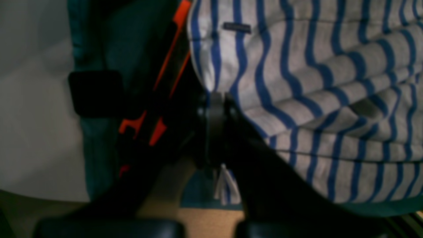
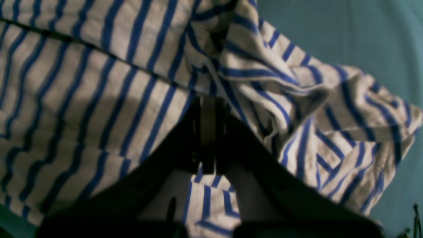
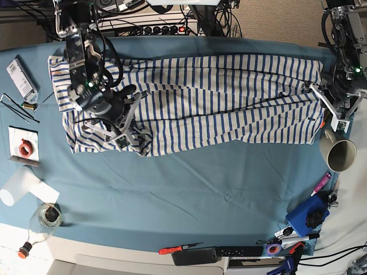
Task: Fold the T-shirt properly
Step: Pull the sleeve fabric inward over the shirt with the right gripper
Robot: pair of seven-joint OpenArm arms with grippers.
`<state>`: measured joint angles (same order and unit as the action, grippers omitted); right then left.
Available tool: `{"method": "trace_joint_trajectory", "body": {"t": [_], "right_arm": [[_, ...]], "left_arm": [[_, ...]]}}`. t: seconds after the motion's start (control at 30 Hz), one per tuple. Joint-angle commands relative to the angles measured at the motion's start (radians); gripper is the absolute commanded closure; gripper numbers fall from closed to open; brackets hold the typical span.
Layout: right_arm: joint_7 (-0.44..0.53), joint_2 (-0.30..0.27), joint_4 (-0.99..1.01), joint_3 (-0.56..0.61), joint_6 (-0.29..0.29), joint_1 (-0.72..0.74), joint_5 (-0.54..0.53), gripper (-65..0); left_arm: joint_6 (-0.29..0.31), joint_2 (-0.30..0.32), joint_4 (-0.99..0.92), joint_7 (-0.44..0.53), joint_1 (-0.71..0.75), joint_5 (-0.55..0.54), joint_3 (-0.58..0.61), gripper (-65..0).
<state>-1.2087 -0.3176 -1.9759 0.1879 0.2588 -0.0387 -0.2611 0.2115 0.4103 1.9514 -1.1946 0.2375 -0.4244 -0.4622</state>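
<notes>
The T-shirt (image 3: 200, 100) lay spread across the teal tablecloth (image 3: 189, 189). Both arms were raised above it — left gripper (image 1: 216, 99) pinched striped fabric at one end, right gripper was empty over the other (visible only in wrist views).

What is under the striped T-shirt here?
The teal tablecloth shows all around the T-shirt, which lies on it. Whatever else might lie beneath the shirt is covered and cannot be seen.

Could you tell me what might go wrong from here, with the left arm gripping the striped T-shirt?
1. The right gripper is empty above the bunched shirt; the fold may trap wrinkles.
2. The left gripper holds only the T-shirt edge, which may slip out.
3. The cup beside that arm could be knocked over.
</notes>
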Motion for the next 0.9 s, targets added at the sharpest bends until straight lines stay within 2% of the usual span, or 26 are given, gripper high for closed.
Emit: {"method": "trace_joint_trajectory", "body": {"t": [0.0,0.17,0.33,0.4,0.47,0.57,0.63,0.73,0.87], "right_arm": [[0.026,-0.01,-0.031,-0.026,-0.002,-0.002,-0.001,0.0],[0.044,-0.01,-0.072,-0.124,0.0,-0.071,-0.018,0.0],[0.071,-0.01,-0.072,-0.196,0.0,-0.077,-0.036,0.0],[0.076,-0.01,-0.072,-0.203,0.034,-0.074,-0.029,0.0],[0.092,-0.009,-0.072,-0.202,0.096,-0.075,-0.026,-1.2],[0.125,-0.01,-0.072,-0.202,0.175,-0.067,0.006,-11.5],[0.134,-0.01,-0.072,-0.202,0.198,-0.047,0.073,-14.8],[0.161,-0.013,-0.069,-0.202,0.209,-0.009,0.157,-14.9],[0.151,-0.043,-0.003,-0.177,0.21,0.05,0.154,-14.9]], "left_arm": [[0.0,0.016,0.02,0.012,-0.004,0.001,-0.008,0.0],[0.0,0.016,0.023,0.01,-0.002,0.0,-0.008,0.0],[0.0,0.016,0.023,0.016,-0.002,0.0,-0.008,0.0],[0.0,0.016,0.023,0.017,-0.002,0.0,-0.008,0.0],[0.0,0.016,0.023,0.016,-0.002,0.0,-0.008,0.0],[0.0,0.016,0.023,0.017,-0.002,0.0,-0.008,0.0],[0.0,0.016,0.023,0.017,-0.002,0.0,-0.008,0.0],[0.0,0.016,0.023,0.017,-0.002,0.0,-0.008,0.0],[0.0,0.016,0.023,0.017,-0.002,0.0,-0.008,0.0]]}}
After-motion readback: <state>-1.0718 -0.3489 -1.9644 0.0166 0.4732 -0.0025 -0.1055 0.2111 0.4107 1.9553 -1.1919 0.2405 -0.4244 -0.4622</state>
